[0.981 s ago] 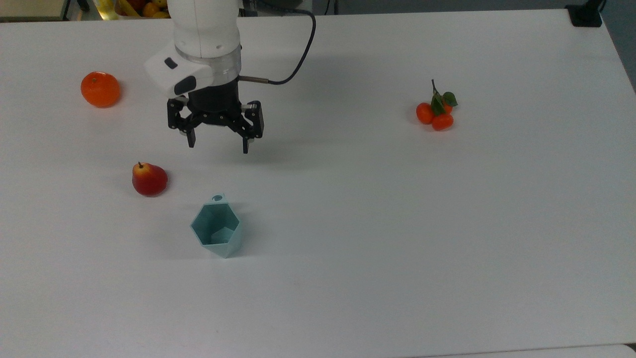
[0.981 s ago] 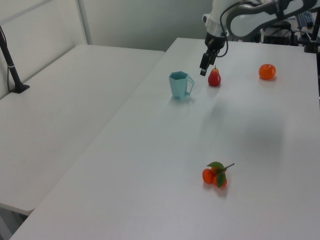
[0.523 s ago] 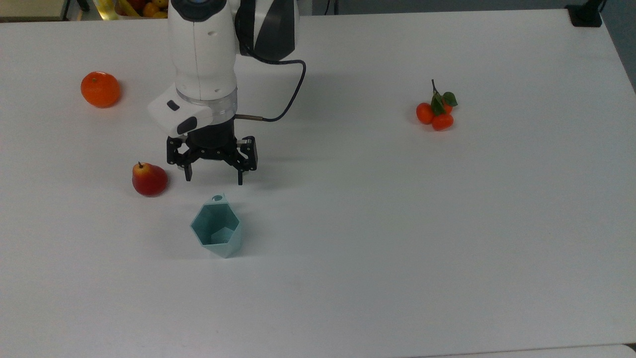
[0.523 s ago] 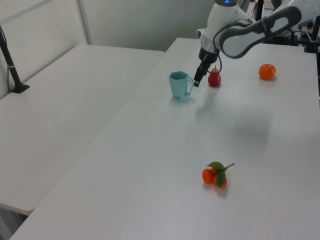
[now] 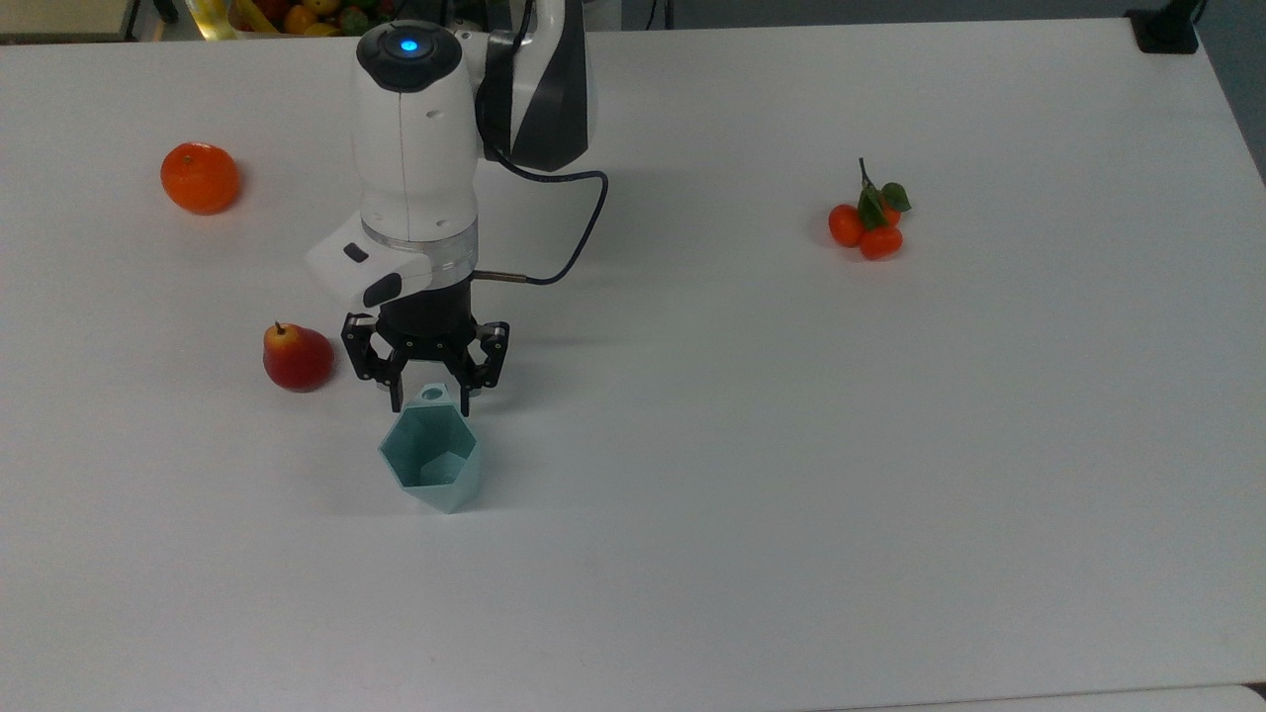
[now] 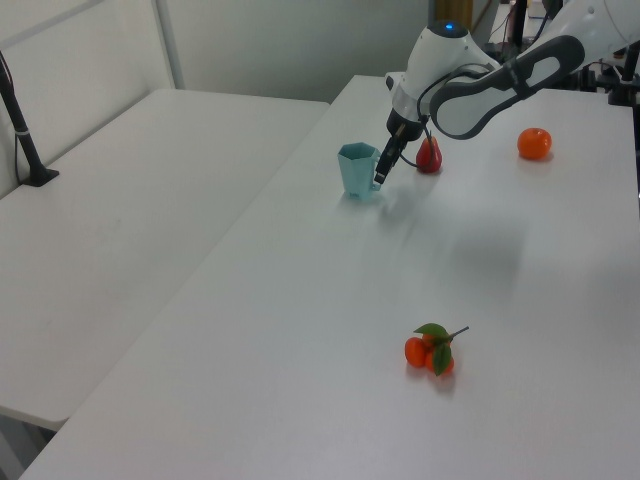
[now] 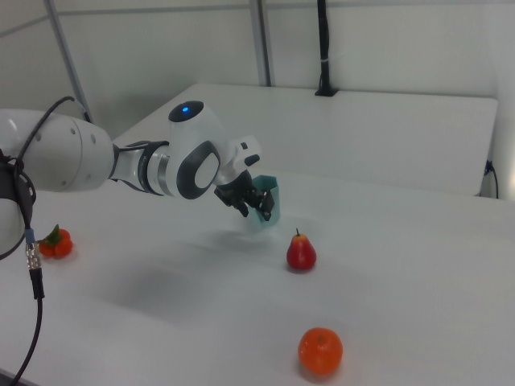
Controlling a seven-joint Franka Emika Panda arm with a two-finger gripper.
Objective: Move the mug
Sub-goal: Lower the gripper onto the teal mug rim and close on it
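Pale teal and faceted, the mug (image 5: 431,463) is standing upright on the white tabletop (image 5: 791,445), mouth up, with its small holed tab now sitting between the fingertips of the end effector (image 5: 431,400). A second ago the end effector was hanging well behind the mug, up the top view, with its fingers spread wide; half a second ago it was lower and closer but short of the rim; now it is coming down right over the tab, and its fingers are drawing in to a narrower gap on either side of that tab, not yet visibly pinching it. The mug itself is sitting exactly where it was, so nothing has been lifted or pushed so far. In the left view the end effector (image 6: 381,176) is meeting the handle side of the mug (image 6: 357,170). The red pear (image 5: 296,358) is lying near the end effector on the top view's left, the orange (image 5: 200,177) well beyond it, and the cluster of small tangerines (image 5: 867,225) is far off toward the top view's right. By my reading, the reach is finishing and the grasp is beginning; closing on the tab looks like the next need.
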